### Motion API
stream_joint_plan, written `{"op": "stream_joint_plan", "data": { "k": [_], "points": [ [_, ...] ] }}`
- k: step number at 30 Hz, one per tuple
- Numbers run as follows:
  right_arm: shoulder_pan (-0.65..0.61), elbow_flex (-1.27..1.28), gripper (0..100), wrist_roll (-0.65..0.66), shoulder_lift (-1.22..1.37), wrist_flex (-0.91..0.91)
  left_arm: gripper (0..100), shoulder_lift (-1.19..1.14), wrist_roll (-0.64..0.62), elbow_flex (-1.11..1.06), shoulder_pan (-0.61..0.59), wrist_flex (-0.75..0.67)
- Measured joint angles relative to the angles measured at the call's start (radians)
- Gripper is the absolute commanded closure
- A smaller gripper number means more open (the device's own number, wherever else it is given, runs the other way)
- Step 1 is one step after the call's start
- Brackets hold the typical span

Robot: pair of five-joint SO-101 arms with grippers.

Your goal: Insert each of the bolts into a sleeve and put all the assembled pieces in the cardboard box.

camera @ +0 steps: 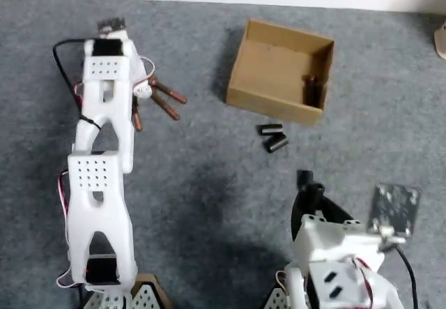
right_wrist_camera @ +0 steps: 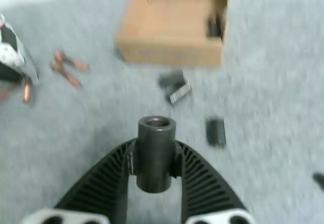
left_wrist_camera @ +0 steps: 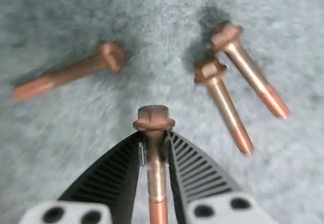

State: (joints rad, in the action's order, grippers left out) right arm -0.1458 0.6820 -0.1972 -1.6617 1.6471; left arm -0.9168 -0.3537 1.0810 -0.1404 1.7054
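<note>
My left gripper (left_wrist_camera: 154, 133) is shut on the shank of a copper bolt (left_wrist_camera: 153, 153), whose head pokes out past the fingertips. Three more bolts lie on the grey carpet beyond it: one apart (left_wrist_camera: 71, 72) and a pair side by side (left_wrist_camera: 223, 102) (left_wrist_camera: 250, 70). In the high view this gripper (camera: 139, 110) sits at the upper left beside the bolts (camera: 167, 100). My right gripper (right_wrist_camera: 154, 148) is shut on an upright dark sleeve (right_wrist_camera: 156, 150); it is low at the right (camera: 306, 183). The cardboard box (camera: 245, 58) holds one dark assembled piece (camera: 311, 86).
Two loose sleeves (camera: 270, 129) (camera: 276, 142) lie on the carpet just in front of the box; another sleeve (right_wrist_camera: 216, 131) lies nearer my right gripper. Open carpet (camera: 209, 197) stretches between the two arms. A pale object (camera: 440, 40) sits at the right edge.
</note>
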Motion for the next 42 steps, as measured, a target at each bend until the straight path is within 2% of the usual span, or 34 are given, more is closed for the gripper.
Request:
{"op": "stream_joint_plan", "data": {
  "k": [6,16,23,34,37,42],
  "points": [
    [0.0,0.031,99.5,0.0,-0.129,-0.127,100,0.12,0.003,0.054,0.0,0.049],
    [-0.002,0.304,99.5,0.0,-0.166,-0.393,100,0.371,0.003,0.054,0.005,0.052],
    [-0.008,0.497,99.5,0.0,-0.166,-0.624,100,0.517,-0.041,0.055,0.025,0.052],
    [-0.273,0.62,99.5,0.069,-0.166,-0.672,100,0.718,-0.046,0.054,0.157,0.054],
    [-0.288,0.624,99.5,0.071,-0.166,-0.674,100,0.832,-0.046,-0.021,0.16,0.057],
    [-0.293,0.68,99.5,0.071,-0.164,-0.698,100,1.053,-0.046,-0.371,0.166,0.054]
  ]
}}
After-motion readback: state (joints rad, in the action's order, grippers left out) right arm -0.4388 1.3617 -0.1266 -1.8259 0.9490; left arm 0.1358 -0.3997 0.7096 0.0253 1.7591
